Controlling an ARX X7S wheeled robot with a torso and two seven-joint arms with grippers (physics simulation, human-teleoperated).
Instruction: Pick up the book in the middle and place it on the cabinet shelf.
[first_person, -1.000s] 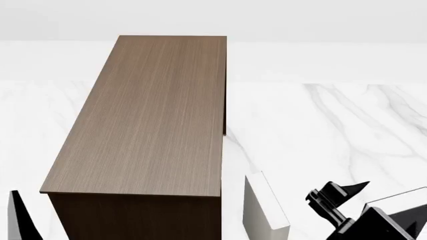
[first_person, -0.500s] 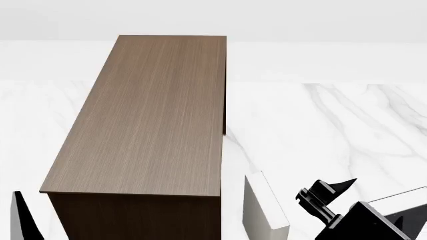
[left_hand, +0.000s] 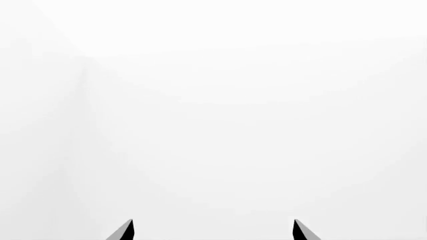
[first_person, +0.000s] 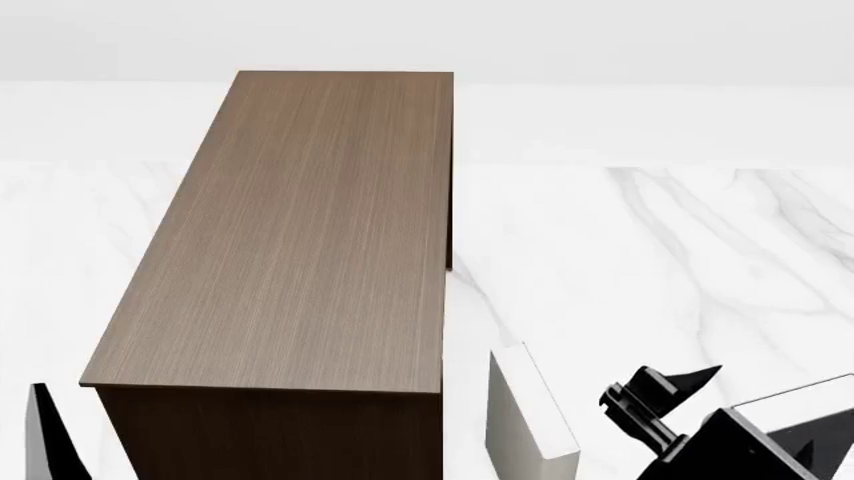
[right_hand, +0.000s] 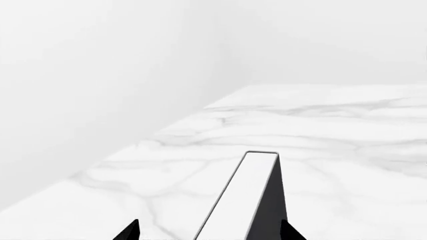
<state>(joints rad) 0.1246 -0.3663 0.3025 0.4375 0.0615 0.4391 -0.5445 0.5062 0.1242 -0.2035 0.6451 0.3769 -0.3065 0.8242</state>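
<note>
The book (right_hand: 241, 200), with white page edges and a dark cover, runs away from the right wrist camera over the marble table. My right gripper (right_hand: 210, 231) is open and straddles it. One fingertip (right_hand: 291, 231) is against the dark cover, and a gap separates the other from the pages. In the head view the book (first_person: 801, 392) shows at the lower right, beside my black right arm (first_person: 721, 445). The cabinet shelf (first_person: 300, 240), dark brown wood grain, fills the centre-left. My left gripper (left_hand: 212, 230) is open with nothing but white in front of it.
A pale grey-white book (first_person: 534, 418) stands between the cabinet and my right arm. The white marble table (first_person: 667, 250) stretches to the right and back, with a plain white wall behind. My left arm (first_person: 51, 440) shows as a black sliver left of the cabinet.
My right arm moved left toward the pale book, then came back a little to the right. The left arm's sliver edged slightly right. The cabinet and pale book have not moved.
</note>
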